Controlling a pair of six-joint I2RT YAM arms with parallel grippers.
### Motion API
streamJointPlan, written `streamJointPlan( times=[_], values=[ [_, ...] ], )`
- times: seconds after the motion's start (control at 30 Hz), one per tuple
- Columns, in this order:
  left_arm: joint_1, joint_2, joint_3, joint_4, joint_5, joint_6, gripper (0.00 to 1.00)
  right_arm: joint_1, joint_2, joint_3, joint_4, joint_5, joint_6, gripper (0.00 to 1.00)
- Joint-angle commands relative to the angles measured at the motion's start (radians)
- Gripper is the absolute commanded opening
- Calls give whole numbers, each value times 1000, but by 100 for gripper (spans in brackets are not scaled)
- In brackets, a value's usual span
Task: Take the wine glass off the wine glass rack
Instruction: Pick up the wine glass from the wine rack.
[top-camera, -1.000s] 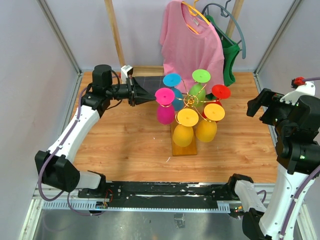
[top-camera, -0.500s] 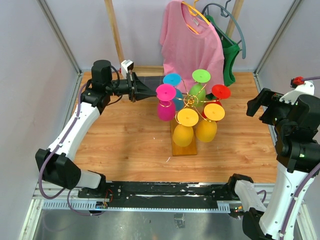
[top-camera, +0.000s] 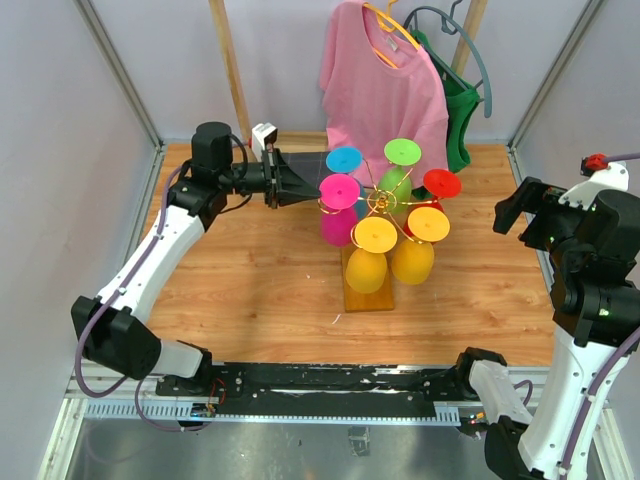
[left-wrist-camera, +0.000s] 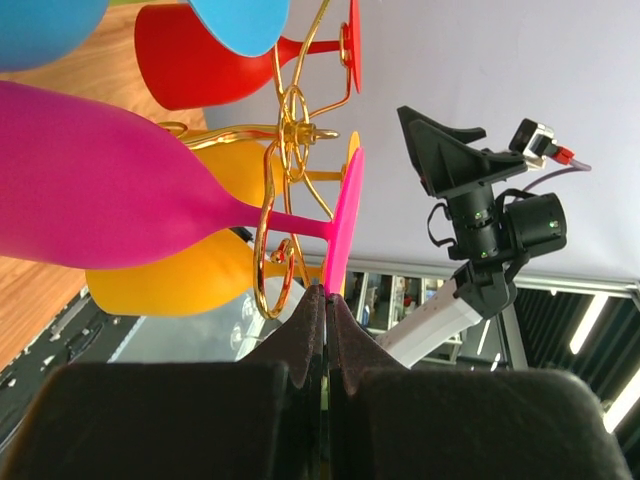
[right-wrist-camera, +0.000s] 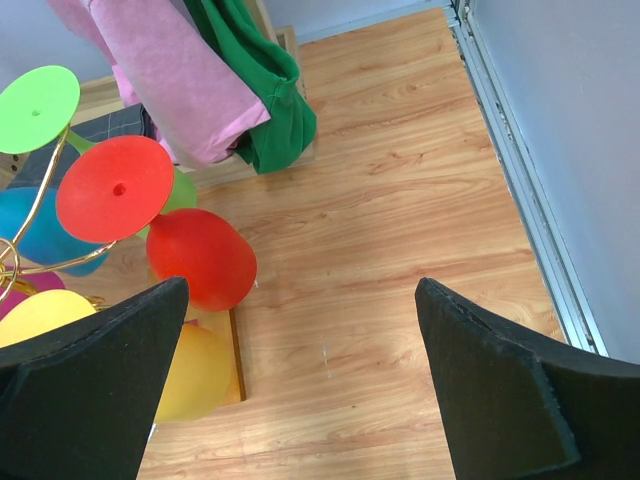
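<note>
The wine glass rack (top-camera: 352, 296) is gold wire on a wooden base block, mid-table; its wire hub (left-wrist-camera: 292, 131) shows in the upper middle of the left wrist view. A magenta wine glass (top-camera: 338, 226) hangs upside down on its left arm, bowl (left-wrist-camera: 100, 180) large in the left wrist view. My left gripper (top-camera: 316, 190) reaches in from the left and is shut on the rim of that glass's foot (left-wrist-camera: 346, 215), fingertips (left-wrist-camera: 316, 300) pressed together at the disc's edge. My right gripper (top-camera: 512, 212) hangs open at the far right, well apart from the rack, nothing between its fingers (right-wrist-camera: 90, 370).
Several more glasses hang on the rack: blue (top-camera: 344, 160), green (top-camera: 402, 152), red (top-camera: 441, 183), orange (top-camera: 428, 224), yellow (top-camera: 375, 235). A pink shirt (top-camera: 380, 90) and a green garment (top-camera: 462, 110) hang behind on a wooden clothes rack (top-camera: 230, 70). Grey walls enclose the table.
My left gripper has moved right toward the rack's centre, and the magenta glass has shifted right with it. The right arm has stayed still.
</note>
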Motion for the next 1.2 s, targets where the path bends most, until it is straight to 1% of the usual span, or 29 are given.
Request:
streamJointPlan(
  times=[0.0,0.5,1.17],
  values=[
    [-18,-14,17,-2,11,16,0,-12,-13,0,-1,17,-21,98],
    [-43,-58,-20,-22,8,37,0,-12,-23,6,-16,16,-22,98],
    [-75,-60,-23,-19,15,47,0,-12,-29,15,-33,24,-35,98]
  ],
)
